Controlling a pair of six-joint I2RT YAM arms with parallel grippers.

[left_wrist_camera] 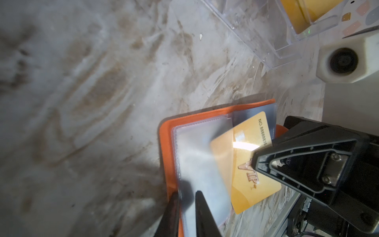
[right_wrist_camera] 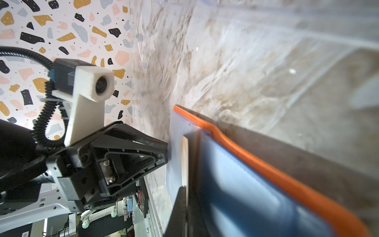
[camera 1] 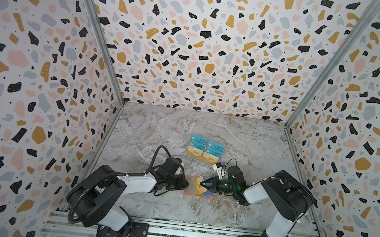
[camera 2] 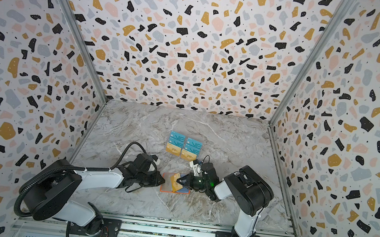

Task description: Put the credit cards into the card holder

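The orange card holder (camera 1: 186, 192) (camera 2: 162, 190) lies open on the marble, its clear sleeves facing up (left_wrist_camera: 164, 147) (right_wrist_camera: 256, 164). My left gripper (camera 1: 185, 183) (camera 2: 162, 181) (left_wrist_camera: 187, 195) is part open at the holder's left edge, around a sleeve leaf. A gold credit card (camera 1: 200, 186) (camera 2: 173, 183) (left_wrist_camera: 246, 170) (right_wrist_camera: 185, 160) sits tilted over the holder, with my right gripper (camera 1: 206, 184) (camera 2: 179, 180) (right_wrist_camera: 186, 188) shut on it. Part of that card shows hazily behind the lifted clear leaf. More teal and gold credit cards (camera 1: 205, 148) (camera 2: 184, 145) stand behind the holder.
A clear acrylic tiered stand (camera 1: 199, 163) (camera 2: 178, 160) (left_wrist_camera: 266, 30) holds the other cards, just behind the holder and close to my right wrist camera. Patterned walls close in the marble table on three sides. An aluminium rail carrying both arm bases runs along the front.
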